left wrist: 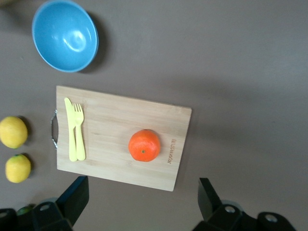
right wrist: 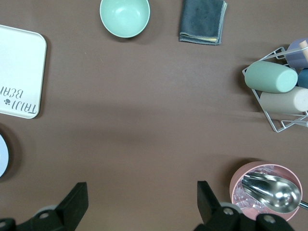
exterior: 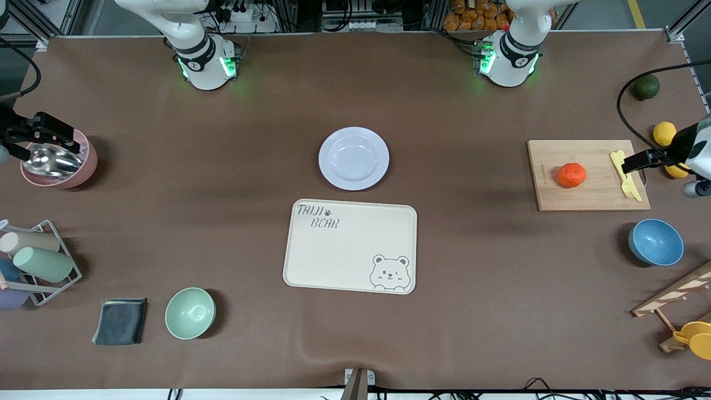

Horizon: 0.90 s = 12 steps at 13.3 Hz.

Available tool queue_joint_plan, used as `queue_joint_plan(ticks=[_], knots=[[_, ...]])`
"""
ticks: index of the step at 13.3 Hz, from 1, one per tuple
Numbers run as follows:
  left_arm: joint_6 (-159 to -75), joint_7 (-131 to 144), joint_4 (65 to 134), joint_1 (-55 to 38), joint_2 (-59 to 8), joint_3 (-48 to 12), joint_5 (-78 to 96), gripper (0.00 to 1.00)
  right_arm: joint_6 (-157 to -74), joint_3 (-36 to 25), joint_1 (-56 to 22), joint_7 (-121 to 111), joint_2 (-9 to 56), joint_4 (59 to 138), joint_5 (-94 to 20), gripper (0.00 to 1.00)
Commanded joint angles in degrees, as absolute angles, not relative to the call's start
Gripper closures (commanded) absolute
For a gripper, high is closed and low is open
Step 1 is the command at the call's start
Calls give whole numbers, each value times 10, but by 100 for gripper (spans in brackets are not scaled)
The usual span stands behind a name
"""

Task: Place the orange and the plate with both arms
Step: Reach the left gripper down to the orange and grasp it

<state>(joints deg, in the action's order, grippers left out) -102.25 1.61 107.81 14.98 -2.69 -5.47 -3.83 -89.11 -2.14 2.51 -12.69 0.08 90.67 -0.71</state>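
Observation:
The orange lies on a wooden cutting board toward the left arm's end of the table; it also shows in the left wrist view. The pale plate sits at mid-table, just farther from the front camera than the cream bear tray; a sliver of it shows in the right wrist view. My left gripper is open and empty, up over the board's outer end. My right gripper is open and empty, over a pink bowl.
Yellow cutlery lies on the board. Lemons and a dark green fruit lie beside it. A blue bowl, a mint bowl, a grey cloth and a cup rack stand around.

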Motion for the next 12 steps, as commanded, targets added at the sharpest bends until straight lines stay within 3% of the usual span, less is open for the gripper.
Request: queue_joint_plan(ticks=[1, 6, 12], knots=[[-1101, 9, 1191, 182, 7, -63, -55, 0, -889, -17, 27, -143, 4, 899, 31, 0], [-1208, 9, 1308, 185, 0, -64, -56, 0, -901, -17, 35, -222, 18, 889, 40, 0], [-1263, 9, 1336, 199, -45, -63, -75, 0, -869, -18, 65, -182, 39, 893, -22, 0]])
